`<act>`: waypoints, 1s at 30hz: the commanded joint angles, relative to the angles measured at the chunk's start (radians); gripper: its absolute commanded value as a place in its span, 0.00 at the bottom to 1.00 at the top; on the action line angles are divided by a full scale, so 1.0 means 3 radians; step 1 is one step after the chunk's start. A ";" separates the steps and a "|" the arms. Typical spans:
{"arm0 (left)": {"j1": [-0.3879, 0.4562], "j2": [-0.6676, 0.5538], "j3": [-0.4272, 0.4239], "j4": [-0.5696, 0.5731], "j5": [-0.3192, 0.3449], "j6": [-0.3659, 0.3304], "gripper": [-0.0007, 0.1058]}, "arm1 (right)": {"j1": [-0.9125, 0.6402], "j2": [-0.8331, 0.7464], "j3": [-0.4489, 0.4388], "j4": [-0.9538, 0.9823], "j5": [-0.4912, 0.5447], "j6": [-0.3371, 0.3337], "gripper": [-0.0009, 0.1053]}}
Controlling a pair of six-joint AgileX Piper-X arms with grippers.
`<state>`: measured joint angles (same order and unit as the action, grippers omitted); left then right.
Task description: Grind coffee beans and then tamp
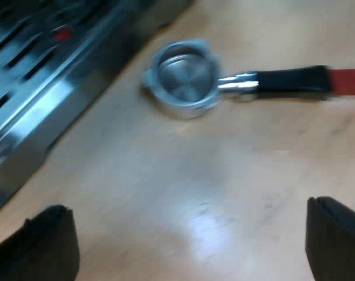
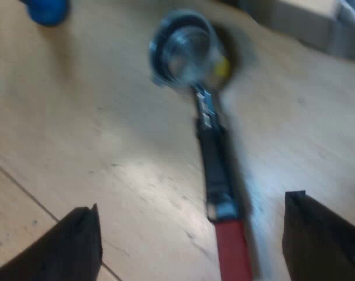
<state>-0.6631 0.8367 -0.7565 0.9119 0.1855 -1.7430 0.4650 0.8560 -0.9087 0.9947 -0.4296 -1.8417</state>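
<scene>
Wooden table [image 1: 165, 193] carrying the espresso machine [image 1: 42, 88], of which the slotted metal drip tray shows. The metal holder [image 1: 247, 82] lies flat on the table near the machine's base, not touching it, with its basket mouth up. Its long axis runs from the basket to the red end, which points away from the machine and toward the right gripper [image 2: 195, 246]. That gripper is spread wide and grasps nothing. The left gripper [image 1: 192, 246] is also spread and empty, above bare table. A blue tamper [image 2: 47, 10] sits well apart from the basket.

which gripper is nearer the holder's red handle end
The right gripper: the red end lies between its open fingers, while the left gripper sits farther from the holder.
</scene>
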 commanded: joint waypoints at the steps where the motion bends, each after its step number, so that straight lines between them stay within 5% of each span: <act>1: 0.0300 -0.0002 -0.0011 0.0128 0.0022 -0.0003 0.75 | 0.0289 -0.0006 0.0013 -0.0425 -0.0056 -0.0088 0.63; 10: 0.1113 -0.0002 0.0067 0.0268 -0.0038 0.0156 0.75 | 0.1269 0.0001 0.0402 -0.1733 0.0768 -0.0193 0.63; 19: 0.1202 0.0302 0.0147 0.0107 -0.0130 0.0165 0.75 | 0.1771 0.0083 0.0969 -0.2800 0.1076 -0.0183 0.63; 30: 0.1202 0.1131 0.0147 -0.0099 -0.0137 0.0311 0.75 | 0.1806 0.0358 0.1021 -0.3111 0.1145 -0.0130 0.63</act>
<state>-0.3013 1.1730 -0.7124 0.8918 0.1569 -1.6616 1.0055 0.9642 -0.5989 0.0787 -0.0853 -1.8784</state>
